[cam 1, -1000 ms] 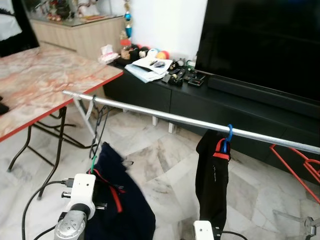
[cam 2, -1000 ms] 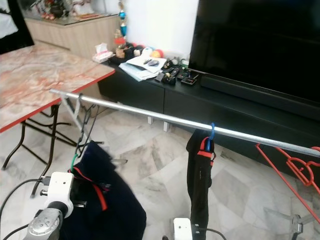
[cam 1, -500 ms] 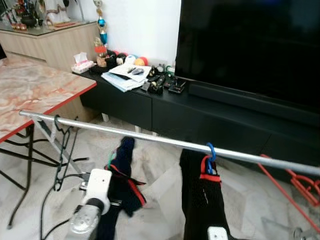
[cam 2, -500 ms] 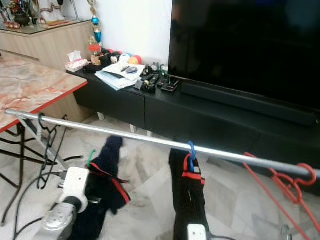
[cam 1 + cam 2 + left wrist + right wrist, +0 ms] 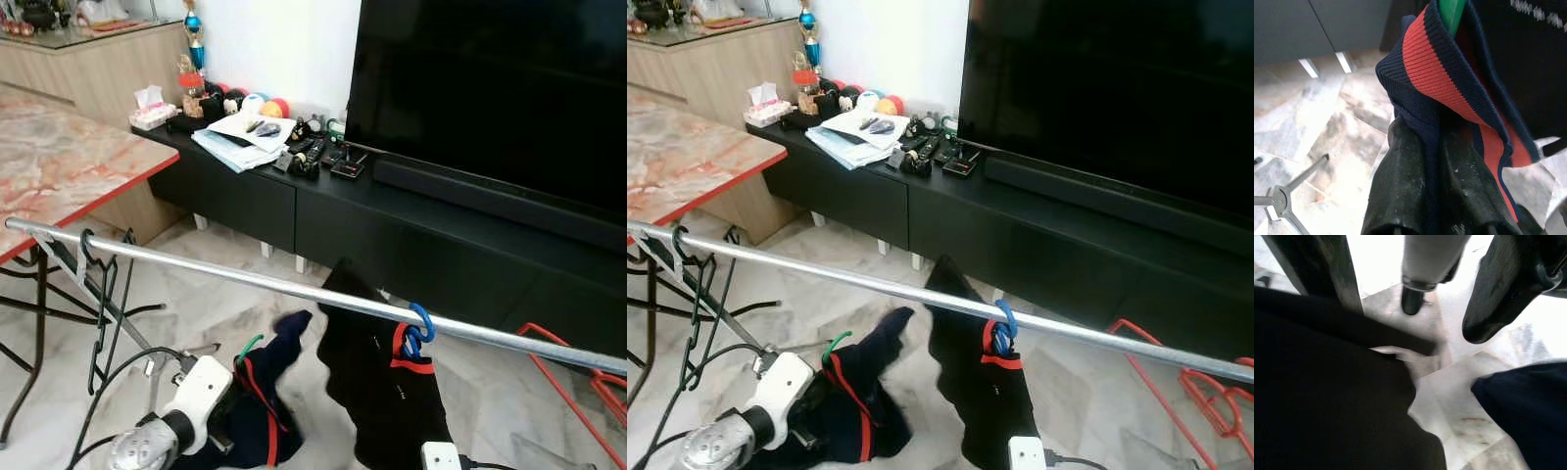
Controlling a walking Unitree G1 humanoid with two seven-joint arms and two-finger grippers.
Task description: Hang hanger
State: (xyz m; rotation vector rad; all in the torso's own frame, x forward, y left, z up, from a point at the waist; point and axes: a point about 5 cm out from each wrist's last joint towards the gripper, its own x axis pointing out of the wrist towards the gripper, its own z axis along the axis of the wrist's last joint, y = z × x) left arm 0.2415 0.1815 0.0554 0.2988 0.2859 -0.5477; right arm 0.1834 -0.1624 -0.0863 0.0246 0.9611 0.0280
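Observation:
A silver rail (image 5: 245, 279) runs across in front of me at chest height. My left gripper (image 5: 1435, 132) is shut on the collar of a navy garment with a red stripe (image 5: 274, 392), which sits on a green hanger (image 5: 249, 345); it is held low, below the rail and left of its middle. A black garment (image 5: 382, 392) hangs from the rail on a blue hanger (image 5: 419, 328), just right of the navy one. My right gripper (image 5: 1415, 318) is open low down beside the black cloth, with nothing between its fingers.
A black wire hanger (image 5: 98, 304) hangs near the rail's left end. A red hanger (image 5: 578, 377) shows at the right. Behind the rail stand a black TV console (image 5: 411, 235) and a large TV (image 5: 490, 88). A marble-topped folding table (image 5: 69, 166) stands at the left.
The camera has shifted. The navy garment in my left gripper has come to the right, closer to the black garment, whose cloth has swung out to the left.

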